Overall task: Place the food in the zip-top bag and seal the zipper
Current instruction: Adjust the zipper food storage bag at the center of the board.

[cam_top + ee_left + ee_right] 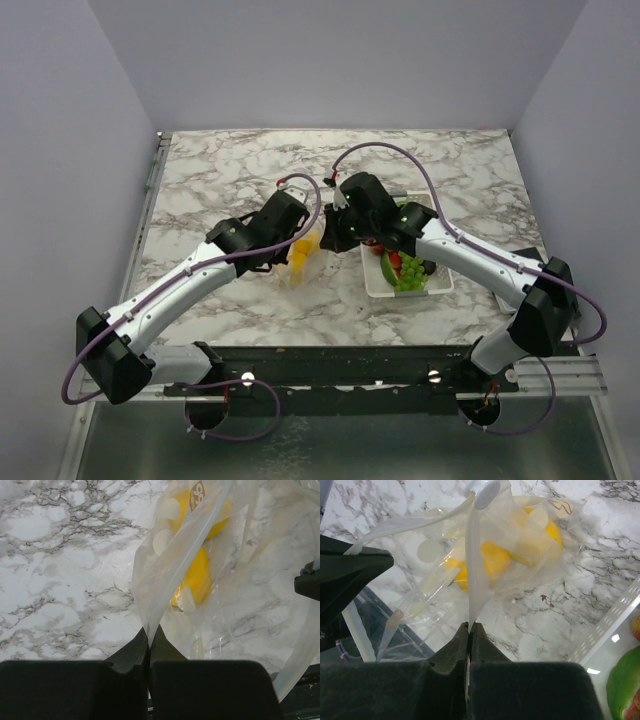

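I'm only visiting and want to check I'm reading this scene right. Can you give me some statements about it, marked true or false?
1. The left pincer and the right pincer each pinch the clear bag. True.
2. The bag is empty. False: yellow food sits inside it.
3. The white basket has food in it. True: green pieces show there.
4. The basket lies by the left arm. False: it lies on the right arm's side.
5. The table is plain wood. False: it has a marble pattern.
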`<move>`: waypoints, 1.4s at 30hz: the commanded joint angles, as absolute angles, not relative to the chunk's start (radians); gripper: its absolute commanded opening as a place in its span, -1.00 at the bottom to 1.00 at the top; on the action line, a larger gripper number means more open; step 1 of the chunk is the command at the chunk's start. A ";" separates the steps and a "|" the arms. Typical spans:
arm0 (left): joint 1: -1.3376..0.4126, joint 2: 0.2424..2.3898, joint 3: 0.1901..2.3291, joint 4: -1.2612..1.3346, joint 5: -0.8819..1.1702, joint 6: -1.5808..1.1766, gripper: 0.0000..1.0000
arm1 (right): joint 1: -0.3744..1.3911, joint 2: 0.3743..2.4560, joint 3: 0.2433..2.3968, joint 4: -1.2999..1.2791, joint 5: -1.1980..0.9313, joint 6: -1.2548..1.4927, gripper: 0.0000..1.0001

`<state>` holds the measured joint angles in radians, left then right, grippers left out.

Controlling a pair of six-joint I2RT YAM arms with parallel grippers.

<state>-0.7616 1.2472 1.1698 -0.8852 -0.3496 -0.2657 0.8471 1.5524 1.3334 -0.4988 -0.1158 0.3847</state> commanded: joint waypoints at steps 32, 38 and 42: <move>-0.766 1.360 1.441 -0.837 -0.787 -0.169 -1.00 | 0.766 1.792 1.463 -0.229 -0.205 0.534 -0.99; -0.767 1.378 1.333 -0.776 -0.742 -0.203 -1.00 | 0.751 1.839 1.404 -0.211 -0.195 0.539 -0.99; -0.768 1.376 1.270 -0.734 -0.730 -0.218 -1.00 | 0.741 1.832 1.351 -0.212 -0.180 0.537 -0.99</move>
<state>-0.7616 1.3785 1.3197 -0.8001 -0.7452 -0.1913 0.7521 1.8217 1.4017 -0.2276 -0.1791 0.5301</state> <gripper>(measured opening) 0.003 0.012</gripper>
